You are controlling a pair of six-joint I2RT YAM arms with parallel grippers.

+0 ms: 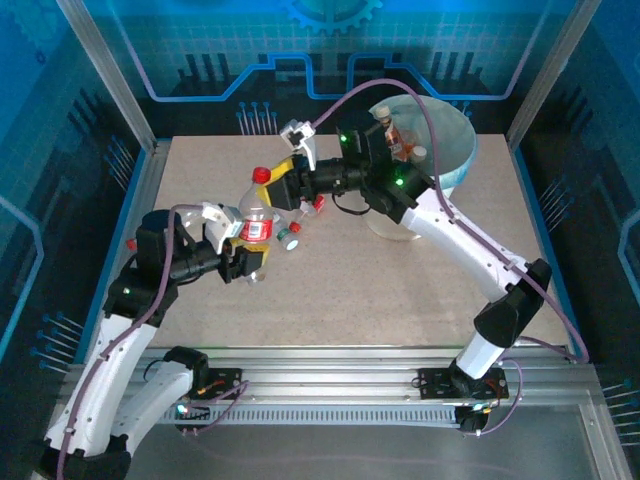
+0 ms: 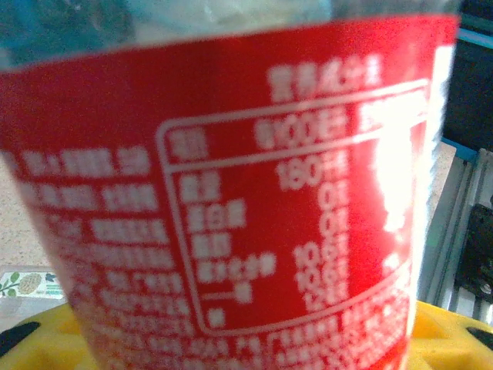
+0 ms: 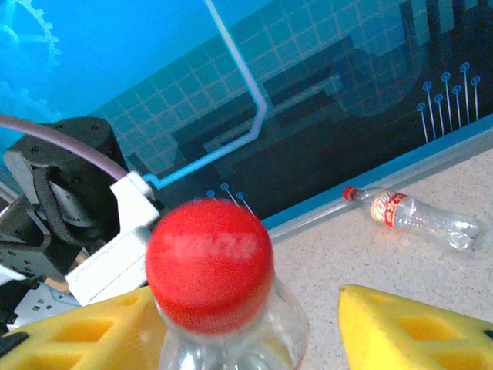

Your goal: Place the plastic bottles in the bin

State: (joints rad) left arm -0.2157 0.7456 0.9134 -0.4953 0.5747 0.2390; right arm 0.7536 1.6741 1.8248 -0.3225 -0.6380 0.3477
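Observation:
My left gripper (image 1: 242, 255) is shut on a clear plastic bottle (image 1: 257, 215) with a red label and holds it upright above the table. That label (image 2: 231, 200) is close up in the left wrist view, with my yellow fingertips (image 2: 447, 335) at the bottom corners. My right gripper (image 1: 277, 178) is open around the bottle's red cap (image 3: 209, 264). Its left finger (image 3: 77, 331) is close to the neck and its right finger (image 3: 416, 327) stands apart. The bin (image 1: 458, 130) is at the far right, with bottles (image 1: 395, 138) inside.
Two small bottles (image 1: 291, 236) (image 1: 312, 207) lie on the table just right of the held one. Another clear bottle (image 3: 412, 216) with a red cap lies by the table's rim. Blue enclosure walls surround the table (image 1: 400, 280).

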